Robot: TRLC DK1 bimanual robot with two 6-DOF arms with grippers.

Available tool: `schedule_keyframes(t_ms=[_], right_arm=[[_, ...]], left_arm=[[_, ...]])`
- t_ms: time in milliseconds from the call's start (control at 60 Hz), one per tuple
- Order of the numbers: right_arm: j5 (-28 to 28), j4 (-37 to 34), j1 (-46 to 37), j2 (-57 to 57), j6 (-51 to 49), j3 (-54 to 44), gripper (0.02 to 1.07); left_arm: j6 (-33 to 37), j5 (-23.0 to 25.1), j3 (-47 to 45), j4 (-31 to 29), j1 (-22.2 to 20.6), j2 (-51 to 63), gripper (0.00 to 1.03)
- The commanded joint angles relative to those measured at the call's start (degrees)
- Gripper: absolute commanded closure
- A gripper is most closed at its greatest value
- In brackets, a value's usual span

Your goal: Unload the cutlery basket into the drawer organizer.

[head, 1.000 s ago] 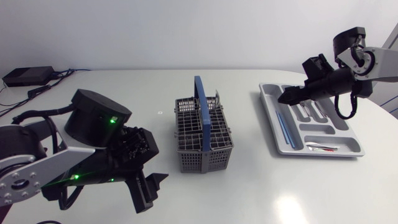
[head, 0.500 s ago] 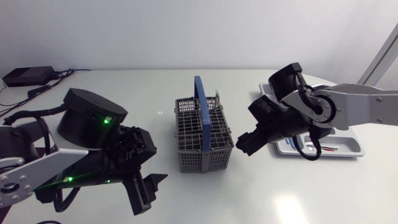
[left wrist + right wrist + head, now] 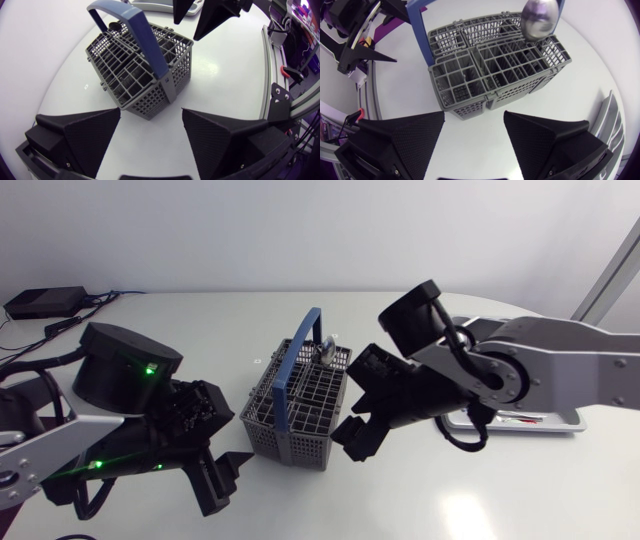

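**Left arm** (image 3: pixel 40 460): silver-grey links are joined by round black joints. A large black cylindrical housing (image 3: pixel 125 375) is marked by green indicator lights (image 3: pixel 150 367), and black cables (image 3: pixel 35 372) are looped beside it.

**Right arm** (image 3: pixel 570 365): a broad silver-grey link is capped by a round black joint (image 3: pixel 415 315), with a black cable (image 3: pixel 462 440) looped beneath.

**Left tool** (image 3: pixel 151 111) and **right tool** (image 3: pixel 474 114): each is formed of two broad, finely textured matte-black wedge fingers (image 3: pixel 80 135), with small screws (image 3: pixel 67 164) set at the bases.
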Motion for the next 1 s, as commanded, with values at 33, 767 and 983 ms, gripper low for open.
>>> schedule_keyframes(t_ms=[33,767,983], right_arm=[[-1.0,-1.1,-4.7,-3.8,-1.7,1.9,0.21],[-3.2,13.7,-21.9,22.6,2.9,19.1,0.21],[-3.4,11.5,-21.8,32.8,5.4,29.3,0.21]], left_arm=[[1.9,-0.1,-2.4,0.9,2.5,1.2,0.05],[2.3,-4.8,1.7,14.8,10.9,19.1,0.06],[2.4,-4.8,4.4,16.8,13.2,22.9,0.06]])
